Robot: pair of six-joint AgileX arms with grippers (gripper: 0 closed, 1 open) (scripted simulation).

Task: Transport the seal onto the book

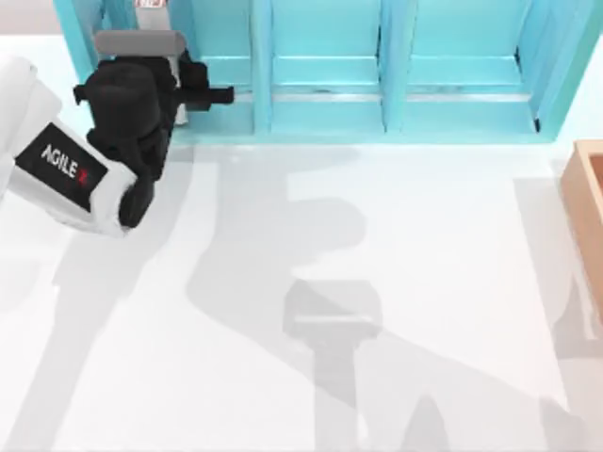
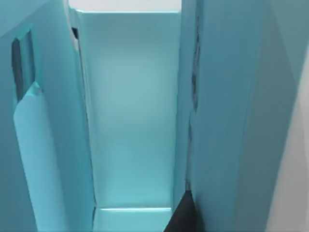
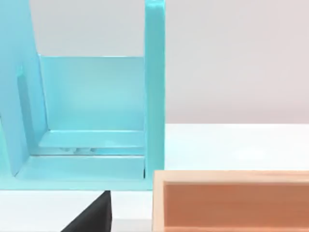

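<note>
At the leftmost compartment of the light-blue shelf (image 1: 396,89), which runs along the far edge of the white table (image 1: 396,282), the left arm's gripper (image 1: 209,94) reaches in over the shelf's front edge. Its black body and wrist cover that corner of the shelf from above, and whether its fingers stand apart or together cannot be told. The left wrist view looks deep into a tall, narrow compartment of the shelf (image 2: 130,111), with one dark fingertip (image 2: 182,217) at the picture's edge and nothing visibly between the fingers. A small reddish-and-white patch (image 1: 151,4) sits just behind the left arm, against the shelf; it may be the seal, but too little of it shows to say. The book cannot be made out in any compartment, nor on the table in front of the shelf.

To the right of the shelf, a light wooden box (image 1: 586,202) stands at the table's edge. The right wrist view faces the shelf's end compartment (image 3: 91,106) with the box (image 3: 231,198) just beside it, and a dark fingertip (image 3: 94,215) at the lower edge; the state of that gripper cannot be told.

Judged from these views, the task is at an early stage: no seal is seen in either gripper, so grasping, carrying and setting it on the book all appear to remain.
</note>
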